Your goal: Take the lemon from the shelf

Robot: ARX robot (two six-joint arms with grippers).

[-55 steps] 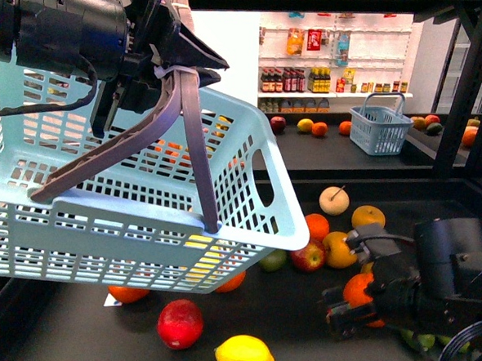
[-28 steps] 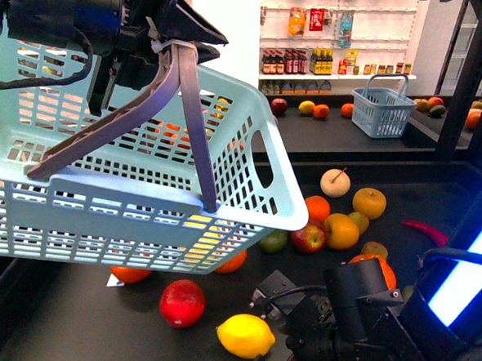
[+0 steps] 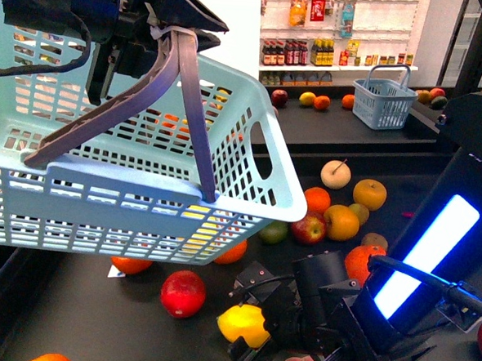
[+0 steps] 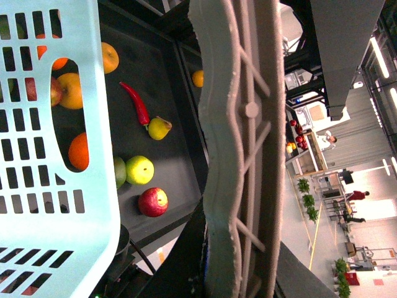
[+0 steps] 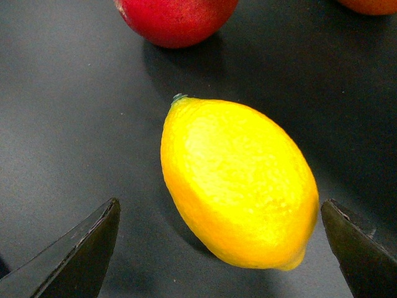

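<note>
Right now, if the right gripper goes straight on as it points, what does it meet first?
The lemon on the shelf, centred ahead of the open right gripper; nothing seems to lie between.

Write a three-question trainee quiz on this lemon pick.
1. True or false: the right gripper has shut on the lemon.
2. What does the left gripper hold? A) basket B) lemon C) nothing
3. Fill in: the apple by the lemon's stem end is ____ (colour).
Key: 1 false, its jaws stand open on either side of the lemon; 2 A, by the handle; 3 red.
</note>
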